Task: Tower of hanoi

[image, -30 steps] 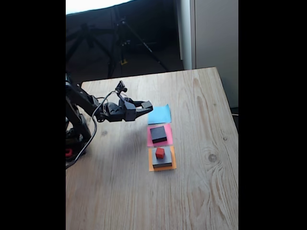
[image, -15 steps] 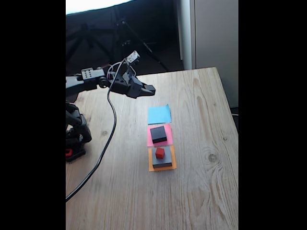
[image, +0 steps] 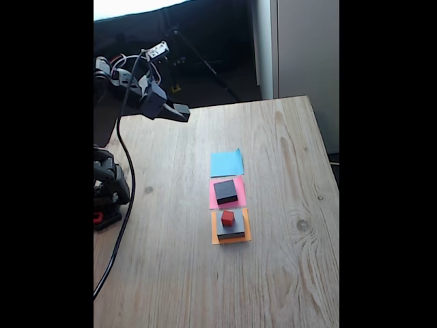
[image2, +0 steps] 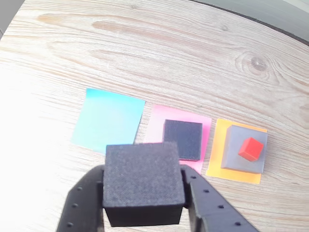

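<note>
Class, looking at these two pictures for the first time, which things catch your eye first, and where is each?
In the wrist view, a black foam cube clamped in the black claw fills the foreground. Beyond it lie blue, pink and orange paper squares in a row, with a tiny red cube atop the flat grey block.

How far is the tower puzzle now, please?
Partly done: the tiny red cube sits on the flat grey block on the orange paper, a black block on pink. The gripper holds another black block aloft. The blue paper is bare.
</note>
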`<action>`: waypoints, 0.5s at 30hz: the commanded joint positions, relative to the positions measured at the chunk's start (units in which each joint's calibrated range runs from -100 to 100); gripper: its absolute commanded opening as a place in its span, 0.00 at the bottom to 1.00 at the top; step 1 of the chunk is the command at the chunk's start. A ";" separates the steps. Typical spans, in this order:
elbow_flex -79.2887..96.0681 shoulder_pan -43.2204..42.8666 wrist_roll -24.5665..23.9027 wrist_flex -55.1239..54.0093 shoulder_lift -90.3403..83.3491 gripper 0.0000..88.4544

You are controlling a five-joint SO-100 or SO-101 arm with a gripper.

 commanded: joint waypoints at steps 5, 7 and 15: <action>13.34 7.48 1.56 -2.43 -7.91 0.00; 20.34 9.66 1.56 -5.99 -10.26 0.00; 46.70 13.42 1.56 -28.09 -16.39 0.00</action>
